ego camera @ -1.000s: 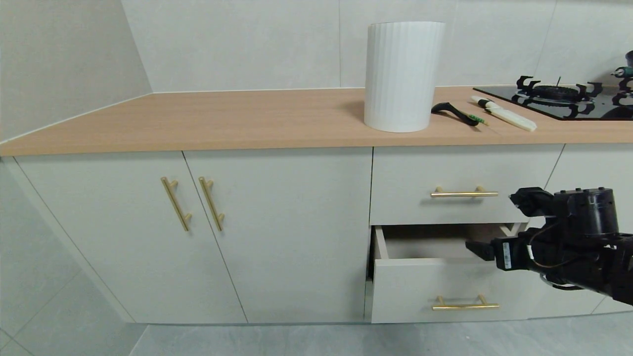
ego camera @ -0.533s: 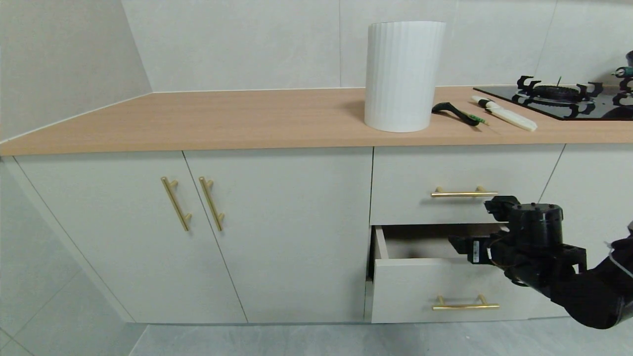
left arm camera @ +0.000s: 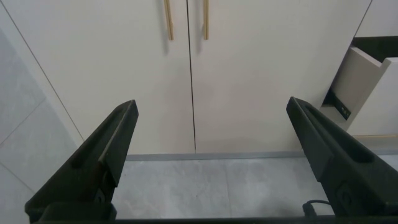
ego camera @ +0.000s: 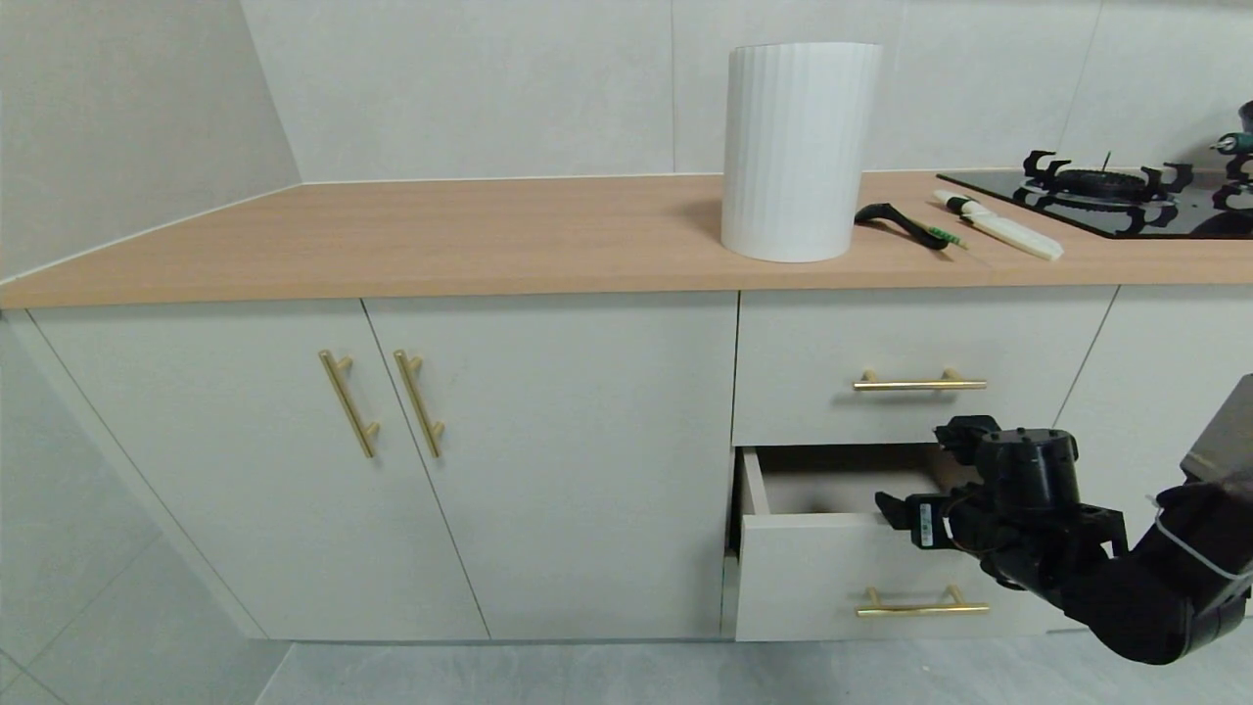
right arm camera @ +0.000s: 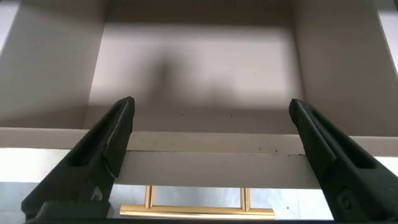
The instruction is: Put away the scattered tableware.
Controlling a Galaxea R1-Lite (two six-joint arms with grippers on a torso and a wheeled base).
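On the wooden counter (ego camera: 440,235) lie a black-handled peeler (ego camera: 901,223) and a white knife (ego camera: 998,225), both to the right of a tall white ribbed container (ego camera: 795,147). Below them the lower drawer (ego camera: 832,568) stands partly pulled out; its inside looks bare. My right gripper (ego camera: 920,470) hangs open and empty just in front of the drawer's top edge. In the right wrist view the right gripper (right arm camera: 211,106) straddles the drawer's front edge (right arm camera: 211,168). My left gripper (left arm camera: 210,106) is open and empty, low down, facing the cabinet doors (left arm camera: 189,68).
A black gas hob (ego camera: 1106,196) sits at the counter's far right. The upper drawer (ego camera: 920,362) is closed, with a gold handle. Two closed doors with gold handles (ego camera: 382,401) fill the cabinet's left half. Grey floor tiles (left arm camera: 199,186) lie below.
My right arm has moved left and a little down, bringing the open gripper from the drawer's right end toward its middle. The drawer and the counter items have stayed put.
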